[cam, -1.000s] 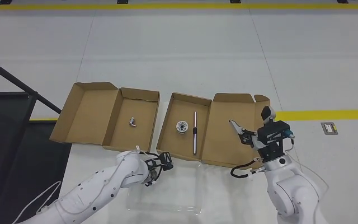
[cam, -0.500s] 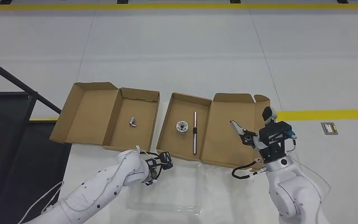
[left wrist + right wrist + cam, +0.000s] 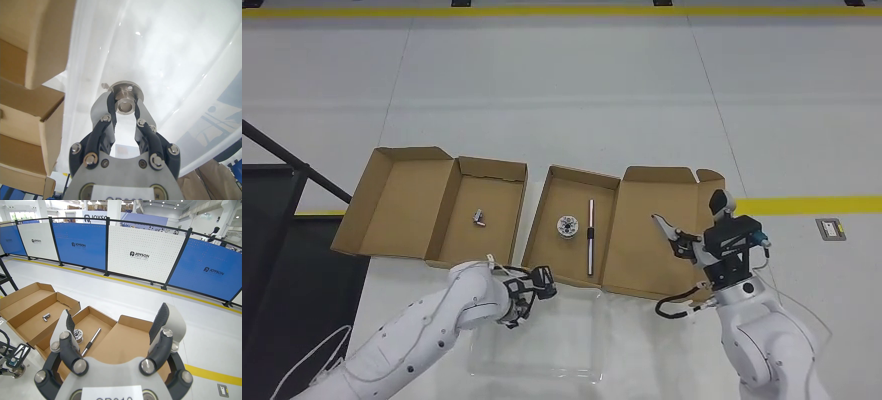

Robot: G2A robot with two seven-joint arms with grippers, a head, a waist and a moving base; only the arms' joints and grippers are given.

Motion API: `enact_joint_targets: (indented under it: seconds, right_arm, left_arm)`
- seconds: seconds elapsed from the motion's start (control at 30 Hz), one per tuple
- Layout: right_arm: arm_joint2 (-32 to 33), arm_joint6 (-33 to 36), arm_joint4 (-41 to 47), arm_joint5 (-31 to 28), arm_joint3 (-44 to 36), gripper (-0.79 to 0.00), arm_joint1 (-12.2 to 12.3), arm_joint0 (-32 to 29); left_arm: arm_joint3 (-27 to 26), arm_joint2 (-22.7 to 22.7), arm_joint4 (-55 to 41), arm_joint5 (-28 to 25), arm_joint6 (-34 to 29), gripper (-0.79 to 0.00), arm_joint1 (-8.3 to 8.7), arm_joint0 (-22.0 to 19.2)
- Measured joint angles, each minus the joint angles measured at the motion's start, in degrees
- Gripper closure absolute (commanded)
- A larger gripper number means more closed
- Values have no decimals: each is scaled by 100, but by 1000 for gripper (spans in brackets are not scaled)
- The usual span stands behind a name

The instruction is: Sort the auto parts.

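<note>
The left gripper (image 3: 124, 108) has its fingers clamped on a flanged metal part (image 3: 126, 90) by the clear tub (image 3: 170, 56), while the right gripper (image 3: 115, 323) holds its fingers spread above a cardboard box (image 3: 128, 336).

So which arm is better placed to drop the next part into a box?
Left: the left gripper is shut on a flanged metal part. The right gripper is open, holding nothing, above the right box's lid.

right hand (image 3: 116, 313) spread wide | rod (image 3: 92, 340) lies in box (image 3: 95, 318)
</note>
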Motion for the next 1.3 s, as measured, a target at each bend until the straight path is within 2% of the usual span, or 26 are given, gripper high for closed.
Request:
enact_joint_targets:
  seconds: [0.27,0.37,0.5,0.67,0.83,1.17,1.3]
  right_arm:
    - [-185,34,28,5,138,-785,13,221]
    - [-238,60,31,9,183,-785,18,307]
    - [-308,119,36,13,211,-785,23,403]
    - [-424,250,1,26,199,-785,30,516]
    - [-580,468,-68,30,172,-785,32,662]
    - [-611,539,-76,12,171,-785,32,693]
    - [-611,539,-76,12,171,-785,32,693]
  left_arm:
    - [-1157,-1002,-302,102,-515,0,388,429]
    - [-1379,-1481,-235,202,-543,0,547,654]
    - [-1386,-2117,-165,225,-308,0,721,946]
    - [-1145,-2952,-137,211,354,0,893,1292]
    - [-1003,-3535,-48,69,812,0,1007,1591]
    - [-997,-3612,-57,63,878,0,1020,1649]
    - [-640,-3659,-296,197,1258,0,989,1712]
